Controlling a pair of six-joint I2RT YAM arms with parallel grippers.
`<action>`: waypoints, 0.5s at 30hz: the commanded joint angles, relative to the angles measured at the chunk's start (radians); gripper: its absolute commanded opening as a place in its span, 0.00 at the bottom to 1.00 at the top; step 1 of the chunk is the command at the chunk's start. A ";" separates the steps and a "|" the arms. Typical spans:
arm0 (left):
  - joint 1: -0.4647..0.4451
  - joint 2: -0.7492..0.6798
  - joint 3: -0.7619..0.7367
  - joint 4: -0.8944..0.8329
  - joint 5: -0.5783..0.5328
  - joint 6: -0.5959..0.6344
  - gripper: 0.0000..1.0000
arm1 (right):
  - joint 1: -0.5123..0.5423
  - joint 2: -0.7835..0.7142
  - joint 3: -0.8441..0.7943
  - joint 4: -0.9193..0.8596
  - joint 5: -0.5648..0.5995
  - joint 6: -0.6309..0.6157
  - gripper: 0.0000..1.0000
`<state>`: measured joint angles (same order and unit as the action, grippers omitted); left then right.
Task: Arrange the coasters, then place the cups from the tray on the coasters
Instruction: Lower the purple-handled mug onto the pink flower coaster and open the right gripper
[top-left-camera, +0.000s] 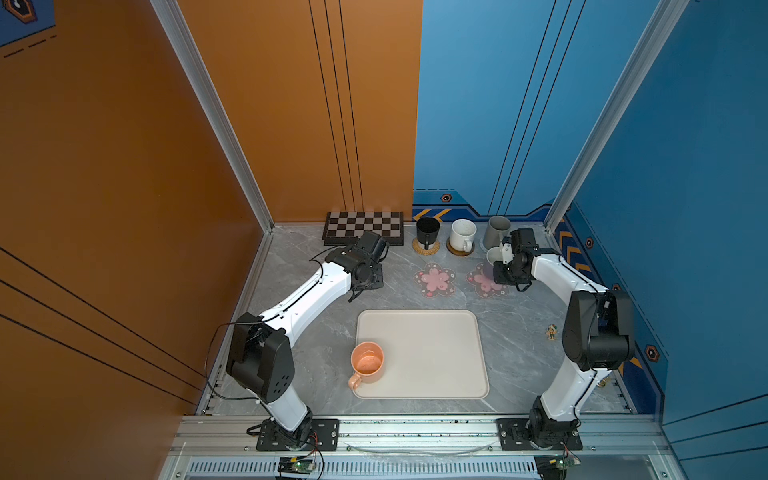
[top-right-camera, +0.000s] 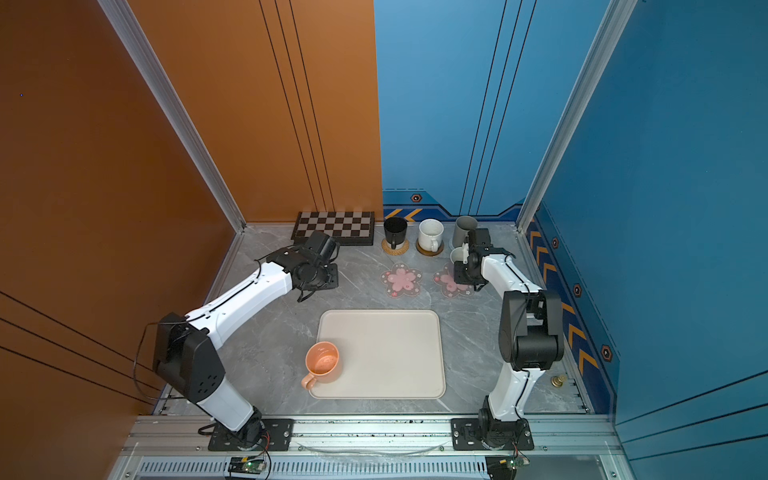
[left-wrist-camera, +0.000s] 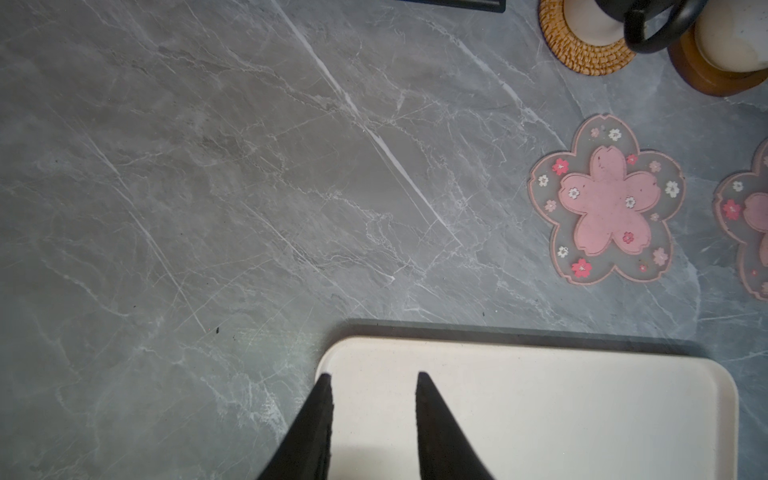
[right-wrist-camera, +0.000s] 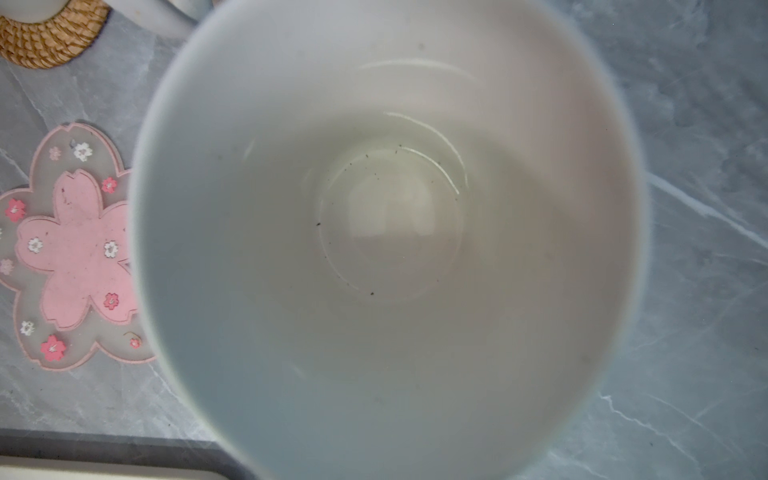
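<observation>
A robot test booth is suggested by orange panels (top-left-camera: 291, 104) beyond the left claw (left-wrist-camera: 374, 376), blue panels (top-left-camera: 478, 104) beyond the right claw (top-left-camera: 500, 272), and a bolted aluminium frame (top-left-camera: 205, 95)

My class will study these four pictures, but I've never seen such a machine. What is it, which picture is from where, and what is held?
Two robot arms stand at a table, each ending in a two-fingered gripper. Two pictures look down from overhead; two come from wrist cameras. At the back: a chessboard, a black mug on a rattan coaster, a white speckled mug on a wooden coaster, a tall grey mug. A peach-orange mug sits on the cream tray. One cherry-blossom coaster is bare. The right gripper holds a lavender mug at the other cherry-blossom coaster; its camera looks into the mug. The left gripper is open and empty.
</observation>
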<state>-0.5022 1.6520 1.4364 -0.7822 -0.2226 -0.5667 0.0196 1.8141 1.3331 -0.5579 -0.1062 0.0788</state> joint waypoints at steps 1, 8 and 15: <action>0.010 0.000 0.008 -0.017 0.016 -0.007 0.35 | 0.005 -0.009 -0.003 0.055 -0.011 0.015 0.00; 0.010 -0.006 -0.003 -0.017 0.015 -0.013 0.35 | 0.019 -0.015 -0.015 0.047 0.012 0.017 0.00; 0.008 -0.007 -0.013 -0.017 0.020 -0.020 0.34 | 0.023 -0.018 -0.034 0.044 0.024 0.021 0.00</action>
<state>-0.5022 1.6520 1.4364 -0.7822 -0.2226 -0.5739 0.0402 1.8141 1.3003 -0.5560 -0.1017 0.0856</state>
